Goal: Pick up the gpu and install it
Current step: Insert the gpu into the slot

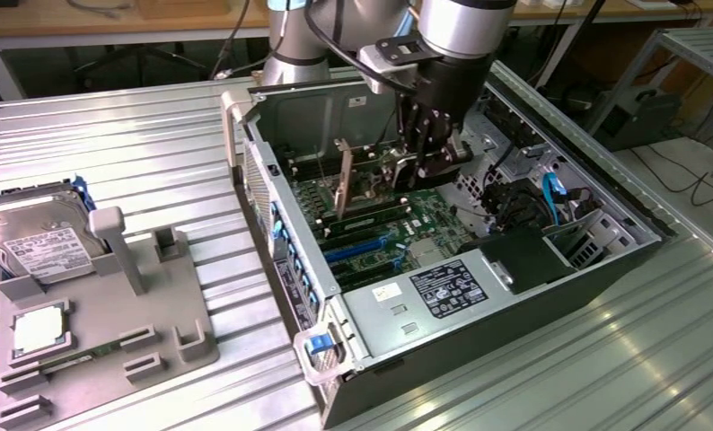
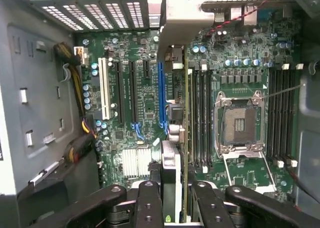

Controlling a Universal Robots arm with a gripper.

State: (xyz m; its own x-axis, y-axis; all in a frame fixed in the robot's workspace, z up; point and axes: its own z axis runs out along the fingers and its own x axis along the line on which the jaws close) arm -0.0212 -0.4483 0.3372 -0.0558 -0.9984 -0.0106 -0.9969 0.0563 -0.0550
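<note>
The gpu (image 2: pixel 181 138) shows edge-on in the wrist view, a thin green board with its silver end bracket (image 2: pixel 180 22) toward the perforated rear of the case. My gripper (image 2: pixel 172 200) is shut on it, with black fingers (image 2: pixel 147 203) on either side of the card. The card hangs over the motherboard, just beside the long blue slot (image 2: pixel 161 87) and the memory slots. In the exterior view my gripper (image 1: pixel 423 162) reaches down into the open computer case (image 1: pixel 477 296), and the gpu (image 1: pixel 346 180) stands upright below it. Whether the card touches the slot I cannot tell.
A grey holder (image 1: pixel 93 314) on the exterior view's left carries a silver hard drive (image 1: pixel 39 238) and a small square CPU chip (image 1: pixel 39 328). Inside the case are the empty CPU socket (image 2: pixel 240 123), a finned heat sink (image 2: pixel 135 163), yellow-black cables (image 2: pixel 80 87) and blue cables (image 1: pixel 554 193).
</note>
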